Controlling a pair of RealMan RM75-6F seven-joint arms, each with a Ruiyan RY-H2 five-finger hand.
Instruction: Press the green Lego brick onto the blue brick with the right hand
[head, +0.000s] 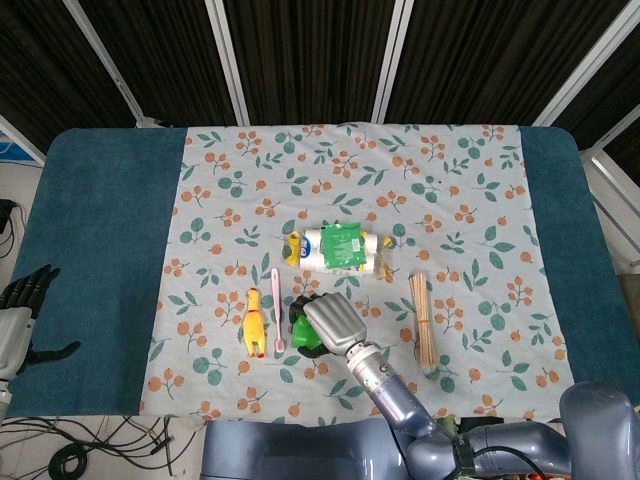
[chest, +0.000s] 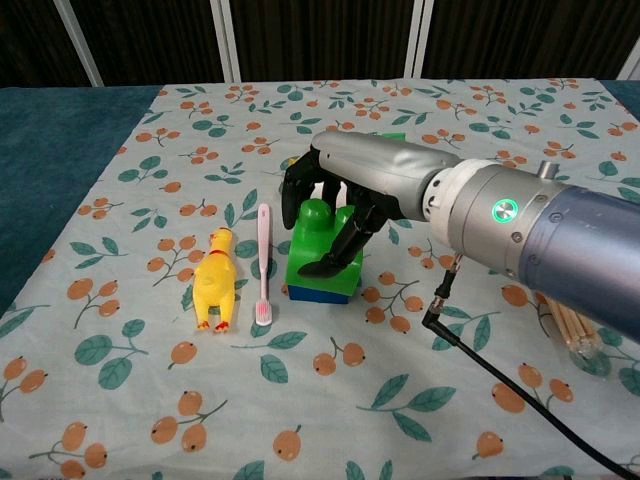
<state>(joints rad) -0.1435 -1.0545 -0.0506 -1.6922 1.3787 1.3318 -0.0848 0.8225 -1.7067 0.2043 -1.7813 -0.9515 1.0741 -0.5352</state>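
The green Lego brick (chest: 318, 245) sits on top of the blue brick (chest: 318, 293), covering nearly all of it; only a thin blue strip shows below. My right hand (chest: 335, 205) grips the green brick from above, fingers curled down over its top and front. In the head view the right hand (head: 330, 322) hides most of both bricks; a bit of the green brick (head: 301, 331) shows at its left. My left hand (head: 22, 315) hangs off the table's left edge, fingers spread and holding nothing.
A yellow rubber chicken (chest: 214, 278) and a pink toothbrush (chest: 263, 262) lie just left of the bricks. A green-labelled packet (head: 337, 248) lies behind them. A bundle of wooden sticks (head: 422, 320) lies to the right. A black cable (chest: 500, 380) trails from my right wrist.
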